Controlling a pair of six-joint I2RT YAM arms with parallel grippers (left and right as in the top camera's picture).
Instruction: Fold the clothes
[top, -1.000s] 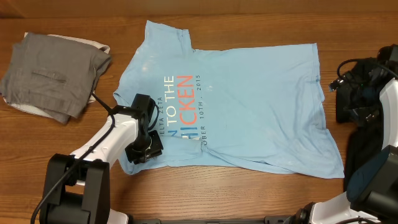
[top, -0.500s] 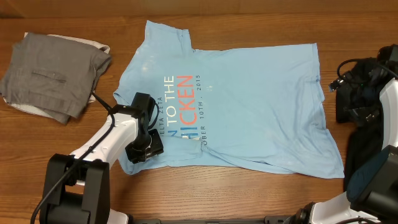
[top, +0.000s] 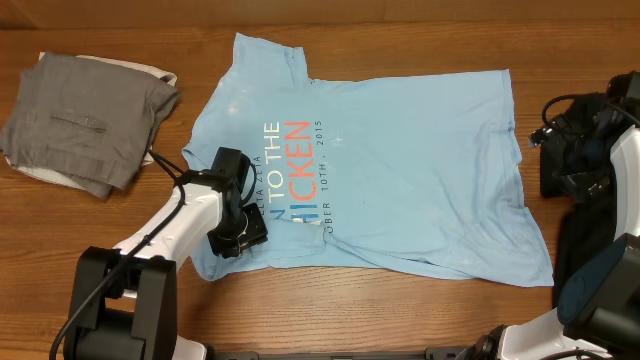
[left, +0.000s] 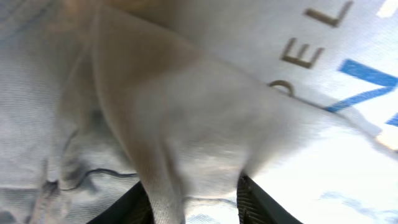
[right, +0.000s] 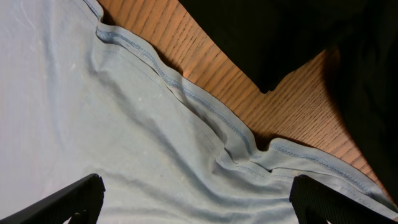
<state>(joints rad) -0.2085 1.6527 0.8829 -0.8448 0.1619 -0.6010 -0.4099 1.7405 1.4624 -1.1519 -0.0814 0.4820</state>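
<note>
The clothes are a light blue T-shirt (top: 400, 170) spread flat on the wooden table, print side up, with blue and orange lettering (top: 290, 170). My left gripper (top: 238, 235) sits on the shirt's near left part, beside the lettering. In the left wrist view a raised ridge of shirt cloth (left: 186, 124) fills the gap between the fingers (left: 134, 208), and the left gripper (left: 196, 208) is part open around it. My right gripper (right: 199, 205) hangs open just above the T-shirt's (right: 124, 124) stitched hem (right: 205, 106) at the shirt's right edge, holding nothing.
A folded grey garment (top: 85, 120) lies at the back left on something white. Dark black cloth (right: 298, 37) lies on the bare wood (right: 205, 68) just past the shirt's right hem. The right arm (top: 590, 150) stands at the table's right edge.
My left gripper has shifted slightly right, toward the lettering, with the cloth between its fingers. The shirt's outline and the right arm have not moved.
</note>
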